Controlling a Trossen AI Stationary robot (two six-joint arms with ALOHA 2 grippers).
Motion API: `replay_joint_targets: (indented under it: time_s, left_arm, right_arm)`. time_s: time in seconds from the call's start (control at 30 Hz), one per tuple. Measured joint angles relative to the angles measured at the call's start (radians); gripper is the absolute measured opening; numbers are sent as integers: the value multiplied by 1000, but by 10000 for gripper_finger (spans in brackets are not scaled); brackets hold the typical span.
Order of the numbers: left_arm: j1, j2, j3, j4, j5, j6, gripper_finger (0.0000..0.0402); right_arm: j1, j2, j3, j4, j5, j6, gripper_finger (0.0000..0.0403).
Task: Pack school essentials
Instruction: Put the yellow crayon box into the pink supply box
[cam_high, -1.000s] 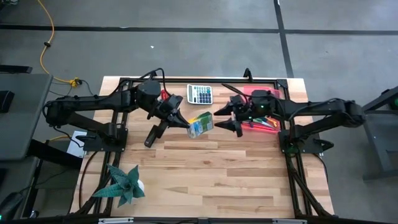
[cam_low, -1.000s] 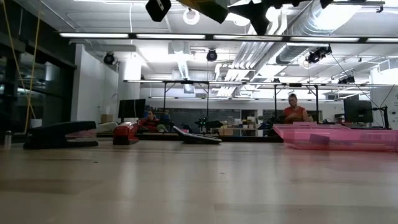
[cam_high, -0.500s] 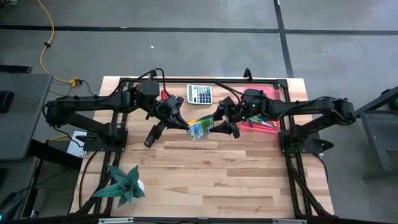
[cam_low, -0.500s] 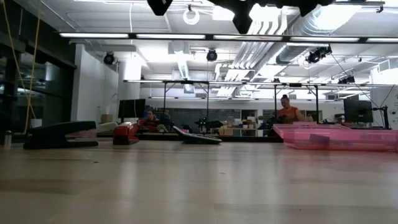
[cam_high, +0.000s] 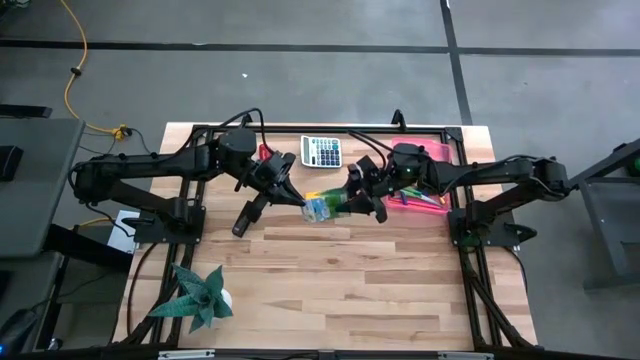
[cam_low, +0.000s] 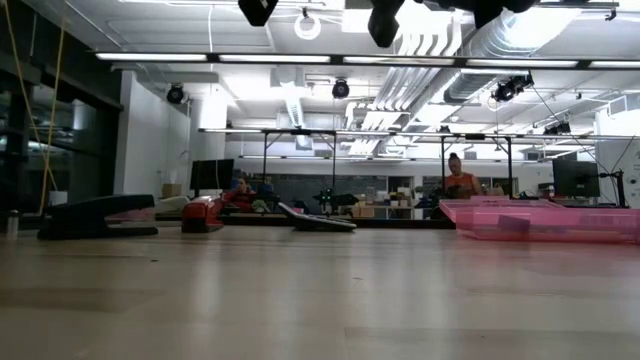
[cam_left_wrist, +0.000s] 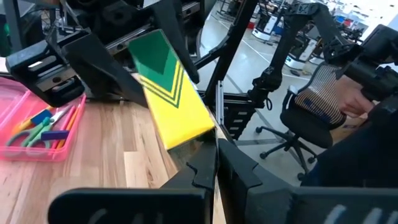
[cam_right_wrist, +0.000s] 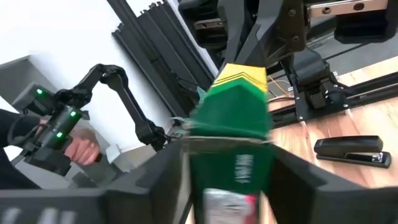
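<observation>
Where both tools meet, boxy glossy card crayon box (cam_high: 322, 206).

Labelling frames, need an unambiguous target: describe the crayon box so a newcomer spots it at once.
Start at the wooden table and find where the two dark arms meet above its far half. The crayon box hangs there between the left pincer and right pincer. It is green and yellow, unlike the grey calculator behind it.
</observation>
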Motion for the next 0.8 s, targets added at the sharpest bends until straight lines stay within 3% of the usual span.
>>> replay_joint_targets:
  time_s: [0.2, 0.3, 0.47, 0.67, 0.8]
  left_arm:
    - [-1, 0, 0, 5, -5, 0, 0]
    - [-1, -1, 0, 3, -27, -10, 2]
    - [22, -1, 8, -17, -41, -39, 27]
    - [93, -23, 108, -247, -69, 36, 91]
    - [131, -75, 134, -285, -93, 45, 130]
  right_arm:
    - [-1, 0, 0, -2, 10, 0, 75]
    - [-1, 0, -1, -2, 9, 0, 43]
    - [-20, -23, -1, -30, 7, -6, 48]
    - [-76, -138, -1, -181, -4, -87, 77]
    - [-107, -224, -1, -250, 20, -138, 75]
